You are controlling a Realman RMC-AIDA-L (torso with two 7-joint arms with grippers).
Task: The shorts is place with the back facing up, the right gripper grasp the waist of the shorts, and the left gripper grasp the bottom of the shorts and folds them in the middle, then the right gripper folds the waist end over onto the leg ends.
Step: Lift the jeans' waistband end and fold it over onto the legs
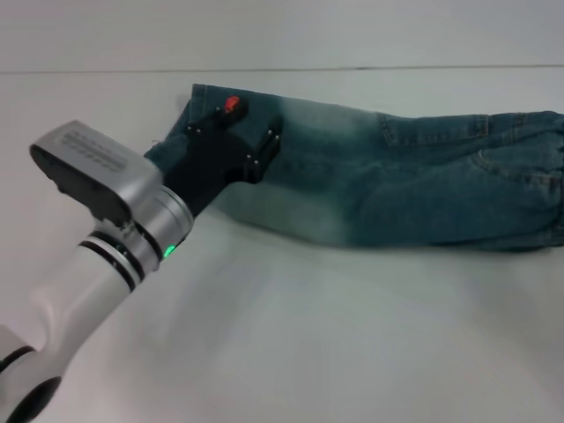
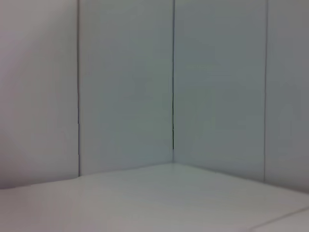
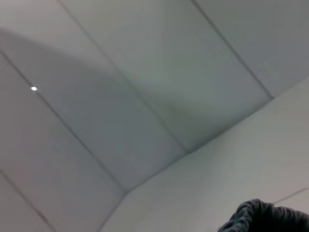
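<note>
Blue denim shorts (image 1: 397,181) are lying folded lengthwise on the white table (image 1: 335,335), stretching from the left-centre of the head view out to its right edge, with the elastic waist bunching at the right end and the leg hems at the left end. The fabric is showing a faded, lighter band just right of the leg end, and a back pocket seam is facing up nearer the waist. The left gripper (image 1: 251,123) is sitting over the leg end of the shorts, its black body hovering above the cloth near a red mark on the denim, and the silver and white left arm is reaching in from the lower left corner with a green light glowing on the wrist. This pincer is open, not clenched on the denim. The left wrist view is showing only pale wall panels and a strip of table. The right gripper is not appearing in any view; the right wrist view is looking at wall panels, with a dark gathered edge of the shorts (image 3: 265,217) poking into the corner of the picture.
</note>
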